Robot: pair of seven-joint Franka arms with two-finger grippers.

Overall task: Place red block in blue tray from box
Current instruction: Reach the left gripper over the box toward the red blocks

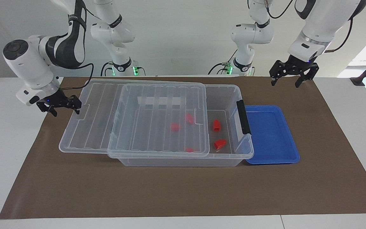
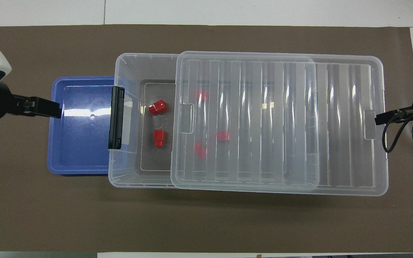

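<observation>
Left pincer (image 1: 294,77) hung spread above the blue tray (image 1: 281,152), which was empty; right pincer (image 1: 59,104) waited spread beside the slid-aside lid (image 1: 138,114). Red block (image 1: 216,125) lay uncovered in the box (image 1: 183,160), not yet grasped; the placing remained.

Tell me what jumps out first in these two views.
The big clear box mid-table, its ribbed lid slid toward the right arm's end, leaving an open gap by the black latch. Two red pieces lie uncovered in that gap; more show through the lid. The blue tray sits against the latch end, holding nothing, with the left gripper raised near it and the right gripper by the lid's overhanging end.
</observation>
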